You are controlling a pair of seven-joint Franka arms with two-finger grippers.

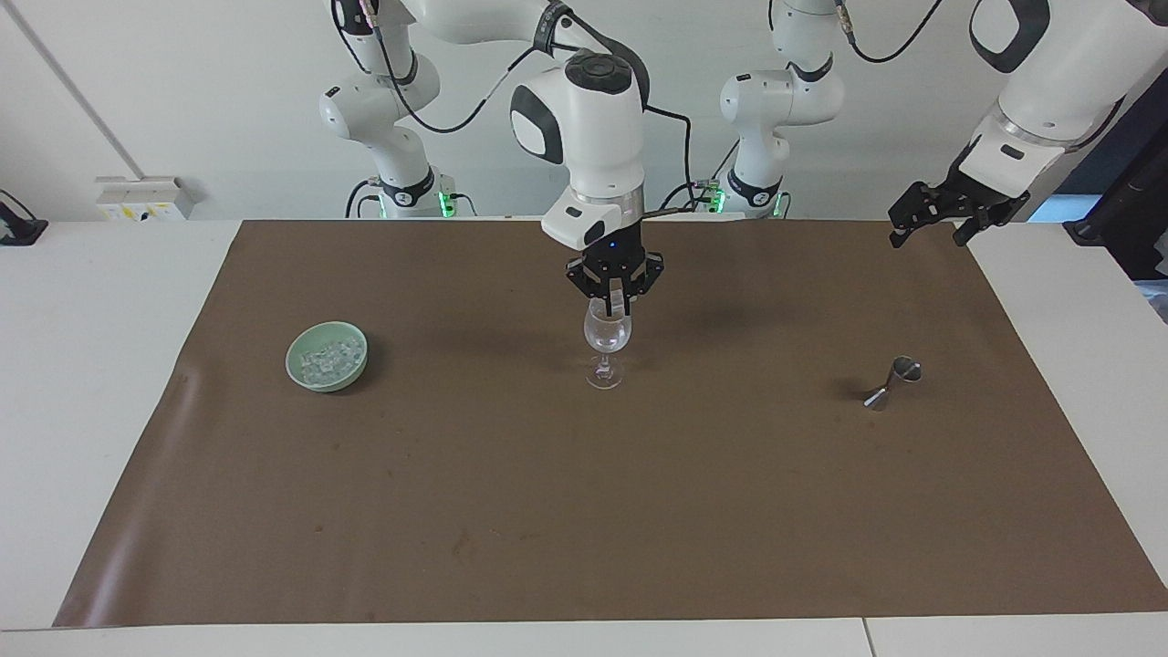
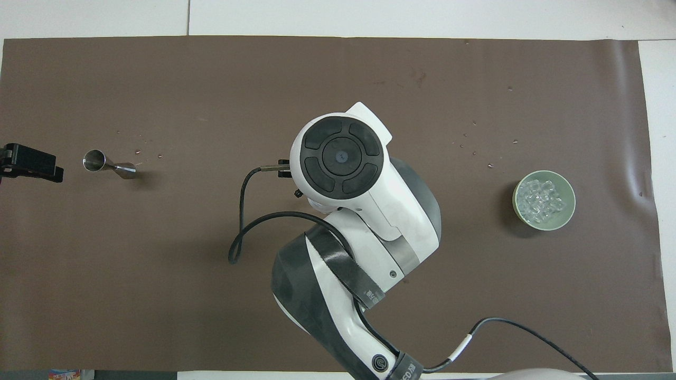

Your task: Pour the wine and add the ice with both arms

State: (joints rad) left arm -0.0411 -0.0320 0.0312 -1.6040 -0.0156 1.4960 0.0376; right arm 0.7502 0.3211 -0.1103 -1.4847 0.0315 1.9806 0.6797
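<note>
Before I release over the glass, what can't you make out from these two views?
- Wine glass: hidden in the overhead view under the right arm.
- Right gripper, over the glass: whether it holds an ice chunk is too small to tell in the facing view.
- Left gripper: cut by the overhead view's edge.

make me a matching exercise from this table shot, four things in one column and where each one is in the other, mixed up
Things:
1. green bowl
2. wine glass
3. jigger
4. left gripper

Places:
A. under the right gripper
B. standing toward the left arm's end of the table
C. holding the ice, toward the right arm's end
D. raised over the mat's edge, waiting

Pairs: 1-C, 2-A, 3-B, 4-D
</note>
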